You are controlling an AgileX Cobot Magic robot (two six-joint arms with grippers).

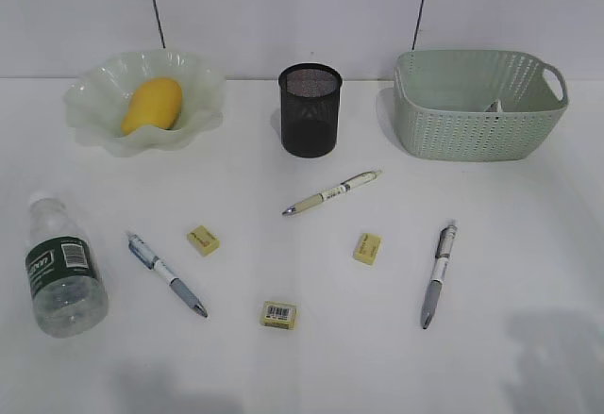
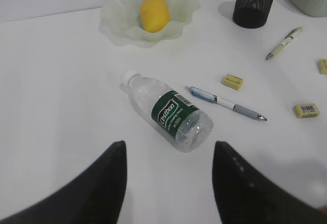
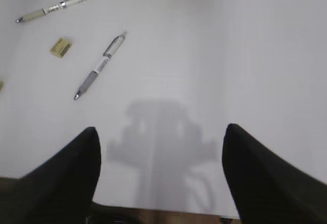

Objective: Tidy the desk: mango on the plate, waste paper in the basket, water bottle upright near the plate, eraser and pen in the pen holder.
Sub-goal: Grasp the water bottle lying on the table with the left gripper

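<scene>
Left pincer (image 2: 168,183) roughly half open, nothing held, hovering over the counter (image 1: 311,367). Right pincer (image 3: 161,175) spread wide, also empty, bare counter below it

Water bottle (image 2: 168,110) on its side just ahead of the left pincer, base toward it, white cap pointing away at the plate (image 2: 115,9). Looks empty or nearly so, judging by the clear walls: light, thin plastic that dents under squeeze, round and smooth so apt to roll or slip. Best taken across the labelled mid-body, jaws straddling the width, then tipped onto its base short of the plate

Mango (image 2: 154,13) already in the plate, far ahead of the left pincer. Something pale showing inside the basket (image 1: 477,103), likely the waste paper, too hidden to confirm

Blue-clip pen (image 2: 225,103) just ahead-right of the left pincer, beside the bottle. Grey pen (image 3: 99,66) ahead-left of the right pincer, white pen (image 3: 53,8) further on. Pens stiff, slim, light; grip mid-barrel across the axis

Three erasers (image 1: 203,240) (image 1: 367,247) (image 1: 278,314) small, slightly soft, grippy, low on the counter; pinch the short sides. Pen holder (image 1: 310,110) upright, far ahead of both pincers
</scene>
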